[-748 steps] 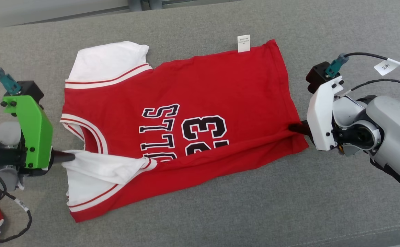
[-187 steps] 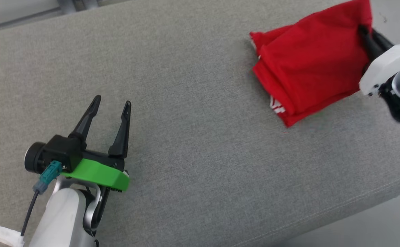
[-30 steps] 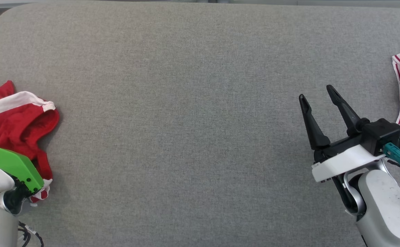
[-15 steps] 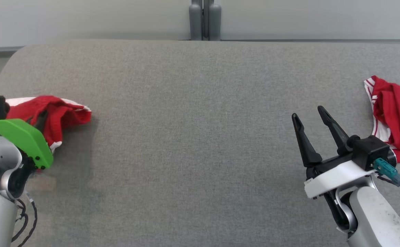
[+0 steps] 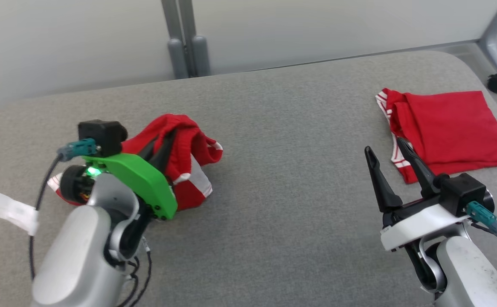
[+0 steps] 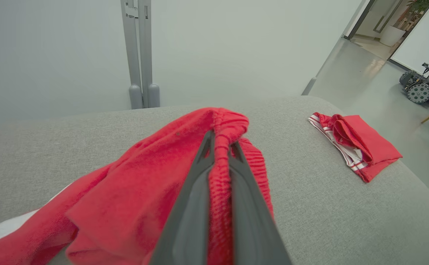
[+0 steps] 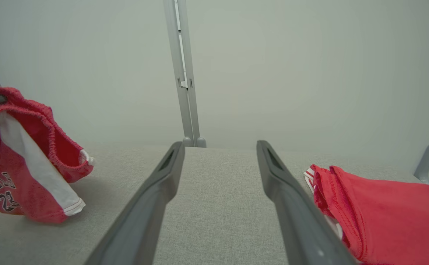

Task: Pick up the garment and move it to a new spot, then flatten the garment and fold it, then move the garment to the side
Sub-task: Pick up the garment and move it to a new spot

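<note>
Two garments: red shorts (image 5: 188, 140), loose a second ago, now hang at 9 o'clock, waistband pinched tight in the left gripper (image 5: 163, 145); folded jersey (image 5: 449, 123) lies at 2 o'clock; right gripper (image 5: 384, 146) stays spread, empty.

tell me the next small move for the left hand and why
Probably carry the red elastic-waisted shorts to the bare middle of the grey fabric cushion and lower them. The left hand is shut on their waistband, they hang bunched, and the folded red jersey already lies aside.
</note>
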You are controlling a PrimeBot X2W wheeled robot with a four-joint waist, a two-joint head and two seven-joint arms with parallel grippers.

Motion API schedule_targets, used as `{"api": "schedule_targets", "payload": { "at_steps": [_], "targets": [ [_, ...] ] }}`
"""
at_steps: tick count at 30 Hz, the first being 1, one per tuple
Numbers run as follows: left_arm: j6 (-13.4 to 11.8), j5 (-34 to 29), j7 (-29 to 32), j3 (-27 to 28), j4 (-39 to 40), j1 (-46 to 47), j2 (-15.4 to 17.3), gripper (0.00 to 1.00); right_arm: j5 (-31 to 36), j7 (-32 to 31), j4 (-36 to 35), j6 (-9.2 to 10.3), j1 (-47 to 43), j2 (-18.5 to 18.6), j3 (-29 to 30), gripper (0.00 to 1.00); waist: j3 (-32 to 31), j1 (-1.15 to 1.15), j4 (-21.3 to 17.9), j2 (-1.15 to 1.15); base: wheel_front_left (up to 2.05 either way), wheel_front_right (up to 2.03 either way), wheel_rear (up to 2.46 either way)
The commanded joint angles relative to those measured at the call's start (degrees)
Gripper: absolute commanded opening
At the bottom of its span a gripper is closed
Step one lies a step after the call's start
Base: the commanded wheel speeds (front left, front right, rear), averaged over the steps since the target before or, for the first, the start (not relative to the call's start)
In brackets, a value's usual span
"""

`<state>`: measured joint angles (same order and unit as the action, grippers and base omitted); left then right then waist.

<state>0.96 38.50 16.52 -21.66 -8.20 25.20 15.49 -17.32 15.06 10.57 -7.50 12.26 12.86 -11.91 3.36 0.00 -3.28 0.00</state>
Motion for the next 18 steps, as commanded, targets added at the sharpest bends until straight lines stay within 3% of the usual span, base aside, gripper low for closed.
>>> {"api": "schedule_targets", "payload": {
  "at_steps": [1,8,12,13,14,18],
  "targets": [
    [-0.1,-0.8,-0.9,-1.0,-1.3,-0.3,-1.4,0.0,-0.2,0.1,-0.3,0.02,0.8,0.0,0.1,1.0,1.3,0.0,-5.2,0.0,0.0,0.0,0.0],
    [2.2,-4.1,-6.3,-8.9,-13.3,3.1,-9.7,0.0,-0.1,0.1,-0.4,0.02,2.2,-1.0,-0.3,1.0,5.2,0.0,-9.6,0.0,0.0,0.0,0.0],
    [3.7,-4.7,-9.3,-14.4,-21.5,4.4,-11.8,0.0,0.0,0.1,-0.2,0.02,2.6,-1.4,-0.3,1.0,6.3,0.0,-10.3,0.0,0.0,0.0,0.0],
    [4.1,-5.0,-9.9,-16.1,-23.5,4.7,-12.1,0.25,0.1,0.1,-0.1,0.02,2.6,-1.5,-0.3,1.0,6.5,0.0,-10.3,0.0,0.0,0.0,0.0],
    [4.5,-4.0,-10.6,-17.1,-25.2,5.0,-12.4,0.98,0.2,0.1,0.0,0.02,2.7,-1.8,-0.3,1.0,6.6,0.0,-10.3,0.0,0.0,0.0,0.0],
    [5.1,-0.6,-13.9,-21.1,-27.5,6.5,-12.5,1.0,0.3,0.1,0.6,0.02,2.9,-1.8,-0.3,1.0,6.0,0.0,-9.2,0.0,0.0,0.0,0.0]
  ]
}}
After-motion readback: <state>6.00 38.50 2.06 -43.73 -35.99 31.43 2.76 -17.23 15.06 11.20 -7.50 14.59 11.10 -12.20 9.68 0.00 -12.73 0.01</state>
